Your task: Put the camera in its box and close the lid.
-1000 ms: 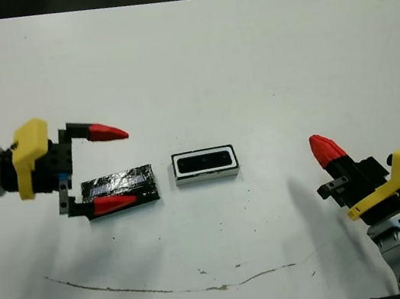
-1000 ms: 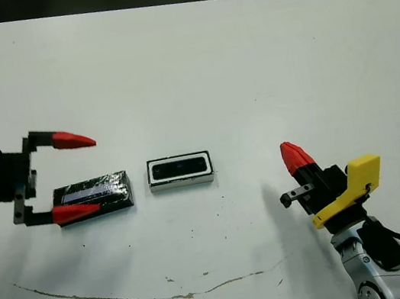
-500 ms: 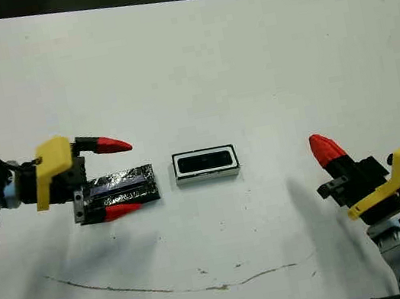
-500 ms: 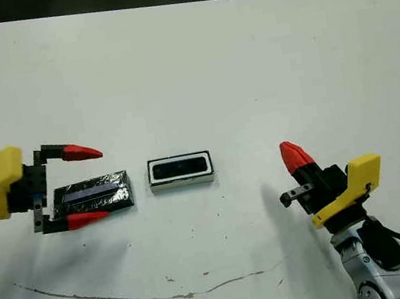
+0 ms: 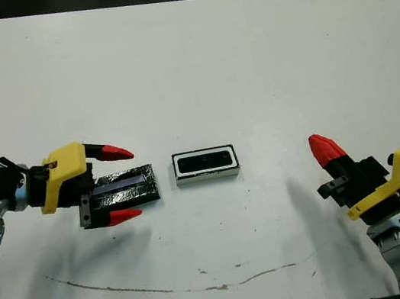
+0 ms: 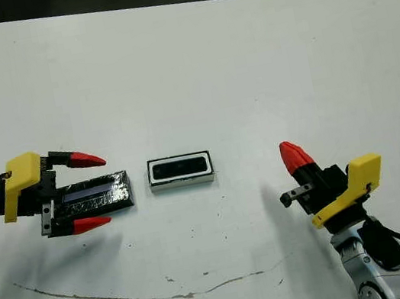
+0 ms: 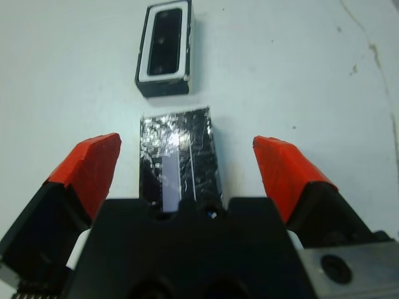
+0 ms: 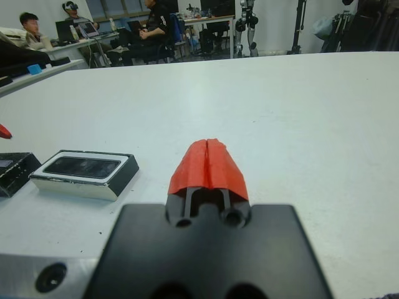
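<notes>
white desk (image 5: 244,49) fills nearly the whole head view, with a dark floor strip along its far edge; a thin brownish scuff line (image 5: 170,288) runs across the near part. beyond the desk, the right wrist view shows a workroom with people (image 8: 31,25) seated at tables. most of the surface is bare, with wide open room on the far half and between the two arms.

near the middle sits the box (image 5: 205,165), white-walled, with the camera (image 5: 204,162) lying inside it, dark and glossy. just left of it, apart by a narrow gap, lies the lid (image 5: 123,188), flat with its shiny top up.

left gripper (image 5: 121,183) is spread wide, one red fingertip on each long side of the lid, neither clearly touching it. right gripper (image 5: 327,149) hovers well to the right of the box, its red tips pressed together, holding nothing. nothing stands between lid and box.
</notes>
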Controlling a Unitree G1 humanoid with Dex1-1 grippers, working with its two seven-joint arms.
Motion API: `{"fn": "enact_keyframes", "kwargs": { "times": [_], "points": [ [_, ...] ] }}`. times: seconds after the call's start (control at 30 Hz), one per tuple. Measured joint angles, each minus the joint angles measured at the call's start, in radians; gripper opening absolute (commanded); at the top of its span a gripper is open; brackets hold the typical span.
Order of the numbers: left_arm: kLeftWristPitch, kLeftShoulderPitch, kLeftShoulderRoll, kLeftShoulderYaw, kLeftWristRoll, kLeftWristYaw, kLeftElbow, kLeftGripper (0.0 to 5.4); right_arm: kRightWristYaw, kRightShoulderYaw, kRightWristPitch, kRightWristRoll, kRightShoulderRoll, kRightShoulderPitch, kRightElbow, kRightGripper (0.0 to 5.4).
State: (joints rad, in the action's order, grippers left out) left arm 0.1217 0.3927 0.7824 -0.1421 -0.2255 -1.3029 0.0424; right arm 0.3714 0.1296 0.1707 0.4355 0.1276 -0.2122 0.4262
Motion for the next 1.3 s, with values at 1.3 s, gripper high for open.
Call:
{"fn": "enact_keyframes", "kwargs": {
  "times": [1.3],
  "points": [
    [0.038, 0.058, 0.022, -0.016, 0.028, -0.145, 0.251, 5.32, 0.015, -0.007, -0.001, 0.004, 0.005, -0.006, -0.006, 0.01]
  ]
}}
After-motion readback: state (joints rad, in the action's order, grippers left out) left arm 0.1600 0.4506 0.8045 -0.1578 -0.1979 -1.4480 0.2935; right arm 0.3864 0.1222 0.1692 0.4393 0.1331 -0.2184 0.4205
